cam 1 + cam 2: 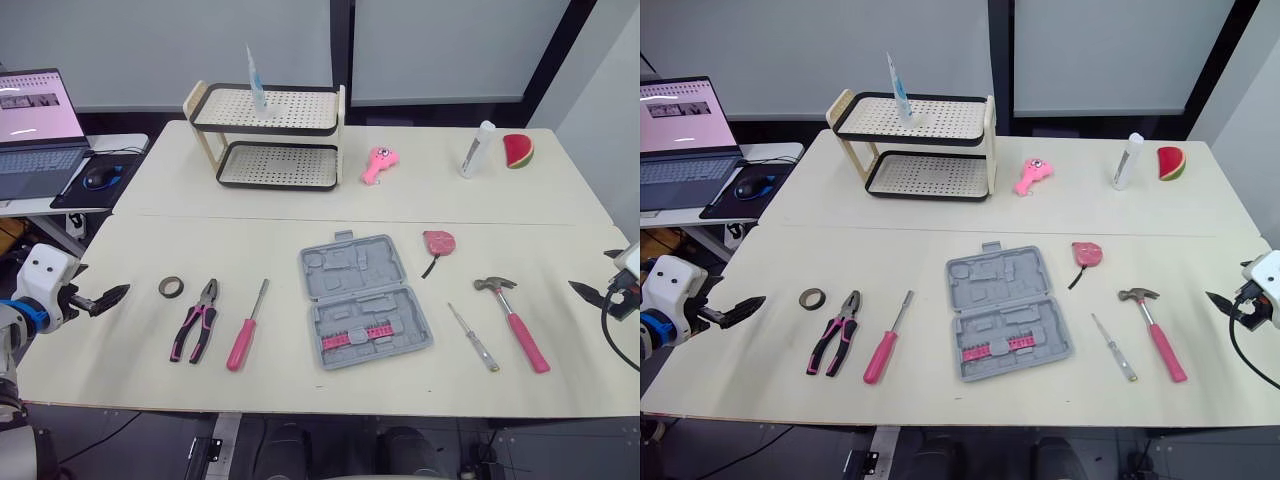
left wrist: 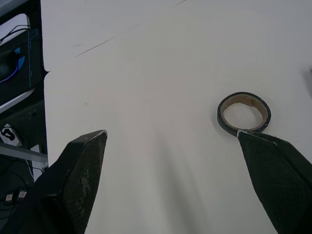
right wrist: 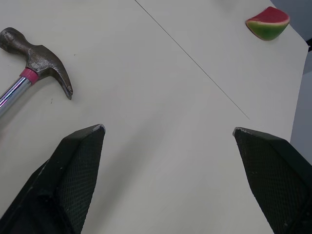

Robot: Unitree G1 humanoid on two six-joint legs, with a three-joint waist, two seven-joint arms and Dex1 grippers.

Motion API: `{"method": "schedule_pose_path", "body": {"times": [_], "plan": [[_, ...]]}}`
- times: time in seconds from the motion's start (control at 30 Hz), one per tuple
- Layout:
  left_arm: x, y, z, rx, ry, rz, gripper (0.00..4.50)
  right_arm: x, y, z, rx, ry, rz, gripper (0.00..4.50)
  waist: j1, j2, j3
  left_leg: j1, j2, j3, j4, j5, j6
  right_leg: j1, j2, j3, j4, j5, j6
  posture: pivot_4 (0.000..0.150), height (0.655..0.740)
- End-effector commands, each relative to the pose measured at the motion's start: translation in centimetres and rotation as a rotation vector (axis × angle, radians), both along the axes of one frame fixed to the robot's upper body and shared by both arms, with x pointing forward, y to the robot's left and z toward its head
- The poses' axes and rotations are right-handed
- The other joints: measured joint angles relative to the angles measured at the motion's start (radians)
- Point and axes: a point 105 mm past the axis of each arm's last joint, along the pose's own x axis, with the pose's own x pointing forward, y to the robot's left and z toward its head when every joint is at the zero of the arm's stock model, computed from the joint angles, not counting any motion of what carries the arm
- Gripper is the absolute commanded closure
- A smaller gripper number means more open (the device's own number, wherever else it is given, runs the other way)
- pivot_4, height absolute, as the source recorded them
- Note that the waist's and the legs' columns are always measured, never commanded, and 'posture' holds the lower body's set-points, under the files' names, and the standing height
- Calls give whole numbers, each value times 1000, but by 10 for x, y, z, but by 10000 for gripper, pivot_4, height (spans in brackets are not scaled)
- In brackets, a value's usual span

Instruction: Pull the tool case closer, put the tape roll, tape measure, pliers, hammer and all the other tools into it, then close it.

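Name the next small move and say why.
Probably reach the right gripper toward the tool case to pull it closer: it lies open mid-table, the hammer and pliers lie outside it, and the right jaws stand open, holding nothing.

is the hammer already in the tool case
No, the hammer lies on the table beside the open tool case, apart from it.

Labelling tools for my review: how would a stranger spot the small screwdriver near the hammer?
Find the open grey tool case mid-table. On its right, between it and the pink-handled hammer, lies the small screwdriver. It is the slimmest tool, pale-handled, unlike the pink screwdriver left of the case.
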Motion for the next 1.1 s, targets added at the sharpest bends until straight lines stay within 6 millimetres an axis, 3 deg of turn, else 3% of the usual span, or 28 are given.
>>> {"method": "schedule_pose_path", "body": {"times": [0.03, 1.1], "plan": [[2, 3, 13, 12, -41, 7, 394, 1, -5, 18, -34, -44, 0, 0, 0, 0, 0, 0, 0, 0, 0, 0, 0, 0, 0, 0, 0, 0, 0, 1500, 7400], [-6, 3, 18, -68, -61, -10, 394, 5, -1, 17, -43, -28, 21, 0, 0, 0, 0, 0, 0, 0, 0, 0, 0, 0, 0, 0, 0, 0, 0, 1500, 7400]]}}
